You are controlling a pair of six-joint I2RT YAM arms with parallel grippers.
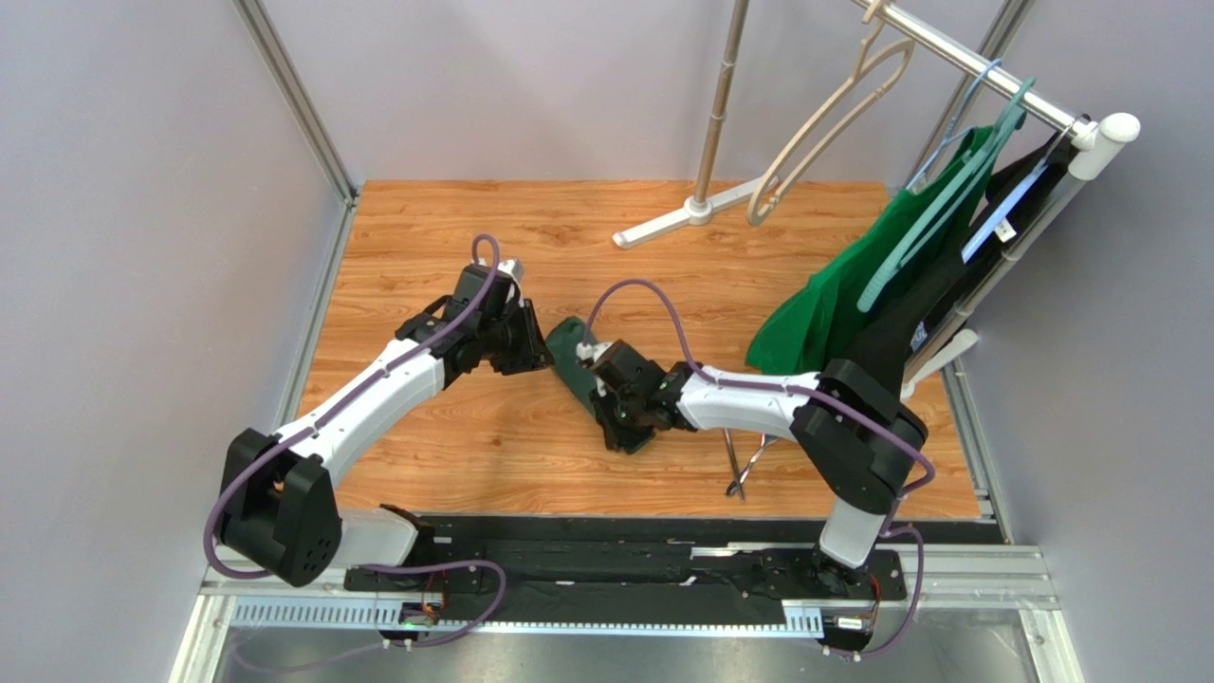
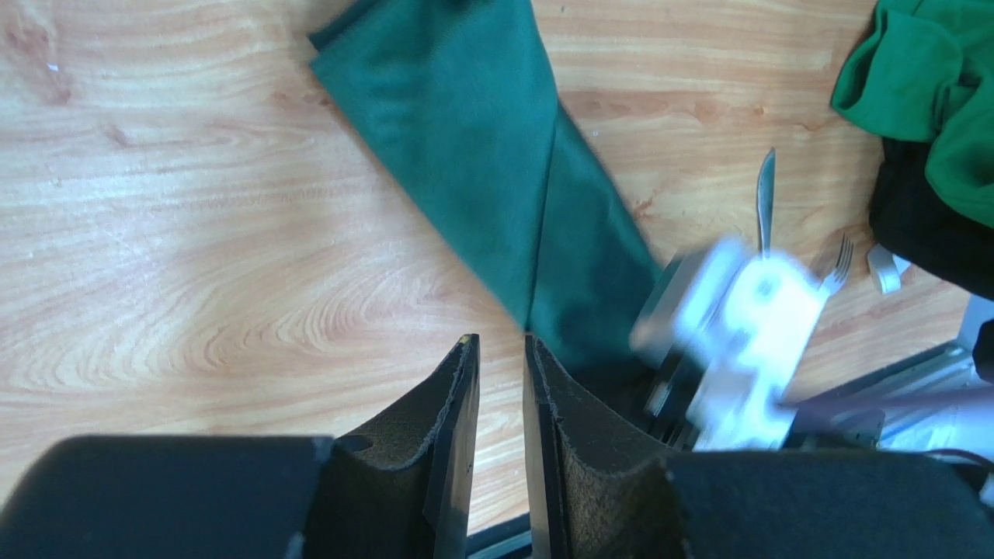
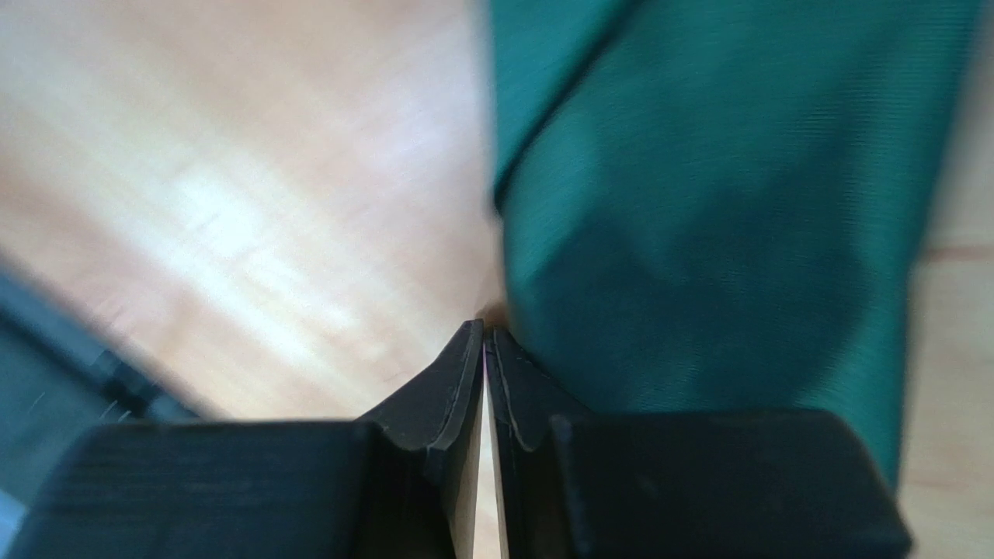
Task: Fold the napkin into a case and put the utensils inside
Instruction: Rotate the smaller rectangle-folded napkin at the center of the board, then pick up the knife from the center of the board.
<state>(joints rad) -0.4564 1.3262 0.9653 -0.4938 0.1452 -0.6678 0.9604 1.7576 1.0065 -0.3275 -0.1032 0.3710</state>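
The napkin (image 1: 573,355) lies on the wood table as a narrow dark green folded case with a diagonal flap edge; it also shows in the left wrist view (image 2: 502,186) and the right wrist view (image 3: 712,210). My left gripper (image 1: 536,350) hovers just left of it, its jaws a narrow gap apart and empty (image 2: 499,349). My right gripper (image 1: 621,404) is at the case's near end, shut, with its tips (image 3: 484,335) against the cloth's edge and nothing visible between them. The utensils (image 1: 741,464) lie near the front right: a knife (image 2: 764,198) and a fork (image 2: 838,261).
A bright green garment (image 1: 834,299) on a teal hanger hangs from a rack (image 1: 998,86) at the right, beside a black garment (image 1: 941,285). A white rack foot (image 1: 684,216) stands at the back. The right arm's blurred white link (image 2: 747,326) crosses the left wrist view.
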